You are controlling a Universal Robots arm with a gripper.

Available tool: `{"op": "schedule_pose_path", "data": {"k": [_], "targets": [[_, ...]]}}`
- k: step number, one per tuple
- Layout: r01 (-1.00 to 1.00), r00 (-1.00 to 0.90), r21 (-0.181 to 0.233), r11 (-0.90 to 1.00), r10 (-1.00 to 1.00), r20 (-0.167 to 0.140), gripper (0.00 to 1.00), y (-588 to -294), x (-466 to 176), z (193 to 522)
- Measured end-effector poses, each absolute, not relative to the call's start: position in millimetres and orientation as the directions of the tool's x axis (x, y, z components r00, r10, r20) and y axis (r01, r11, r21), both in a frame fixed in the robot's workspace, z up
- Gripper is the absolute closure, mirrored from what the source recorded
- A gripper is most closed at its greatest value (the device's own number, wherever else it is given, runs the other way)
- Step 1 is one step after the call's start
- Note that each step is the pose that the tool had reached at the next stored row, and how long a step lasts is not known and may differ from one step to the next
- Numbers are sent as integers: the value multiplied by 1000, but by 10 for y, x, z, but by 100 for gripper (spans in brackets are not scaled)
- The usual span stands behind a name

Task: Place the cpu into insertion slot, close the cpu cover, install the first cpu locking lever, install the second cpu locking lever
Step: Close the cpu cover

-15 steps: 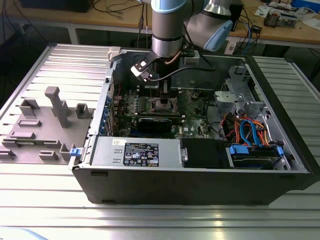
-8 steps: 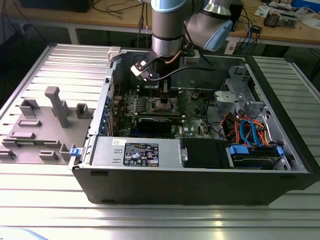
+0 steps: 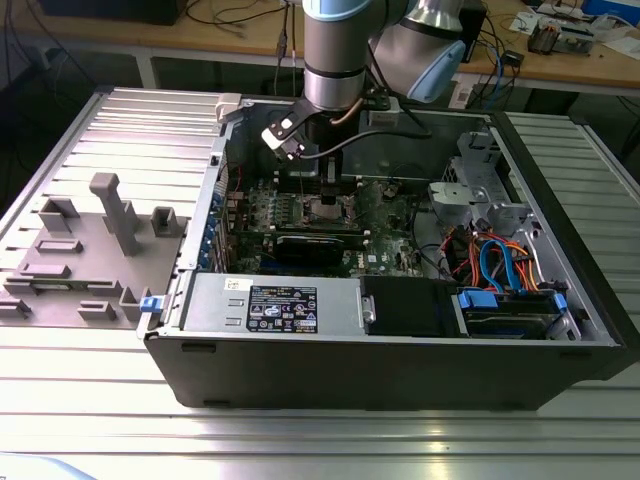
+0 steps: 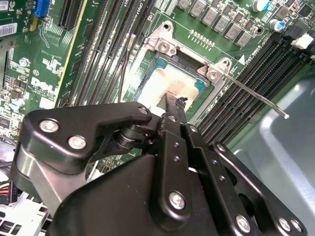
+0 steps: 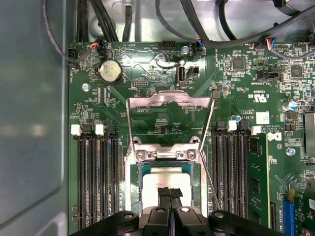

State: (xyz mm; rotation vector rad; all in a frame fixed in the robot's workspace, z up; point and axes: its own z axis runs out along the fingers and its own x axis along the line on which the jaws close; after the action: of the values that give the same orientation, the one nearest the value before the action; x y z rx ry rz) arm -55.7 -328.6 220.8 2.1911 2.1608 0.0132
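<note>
End effector (image 5: pixel 170 191) partly hiding cpu (image 5: pixel 165 177), cpu cover (image 5: pixel 170 100) raised

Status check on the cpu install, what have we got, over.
End effector shut, tips at the cpu. It sits in the insertion slot. cpu cover raised open, one locking lever unlatched. Nothing seen blocking the slot.

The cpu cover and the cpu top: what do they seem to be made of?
The cpu cover looks like thin bare sheet metal: silver, with bright glints. The cpu top seems pale matte metal; its green edge suggests circuit board.
</note>
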Motion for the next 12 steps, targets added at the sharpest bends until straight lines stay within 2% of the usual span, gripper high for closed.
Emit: {"op": "schedule_pose_path", "data": {"k": [12], "targets": [[999,15,51,-13,999,-39,89,-3286,-558,2240]]}}
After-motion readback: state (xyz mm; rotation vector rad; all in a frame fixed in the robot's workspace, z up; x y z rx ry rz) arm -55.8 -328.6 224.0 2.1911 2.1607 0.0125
